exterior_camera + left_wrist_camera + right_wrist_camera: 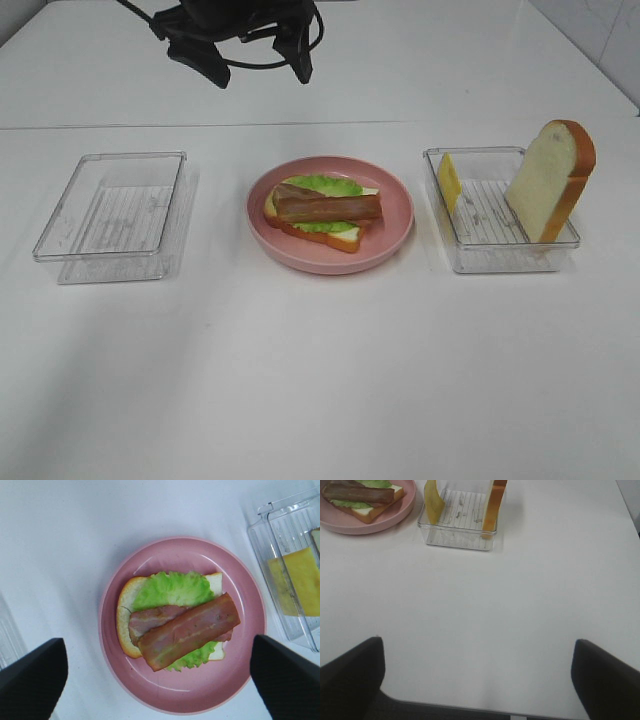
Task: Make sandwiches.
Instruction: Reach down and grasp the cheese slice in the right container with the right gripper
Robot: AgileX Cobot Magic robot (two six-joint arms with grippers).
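On the round pink plate [330, 262] lies a half-built sandwich: a white bread slice [125, 610] with orange-brown crust, a green lettuce leaf [170, 587] and brown bacon strips [190, 630] on top. My left gripper [255, 65] hangs open high above the plate, beyond its far side, with nothing between its fingers [30, 680]. A second bread slice [550, 180] leans upright in the right tray [500, 262], and a yellow cheese slice [449, 180] stands at that tray's left wall. My right gripper [477, 680] is open over bare table, well short of the tray [455, 539].
An empty clear plastic tray [110, 210] sits left of the plate. The white table reaches to a far edge behind the left gripper. In the right wrist view, bare tabletop lies between the right gripper and the tray.
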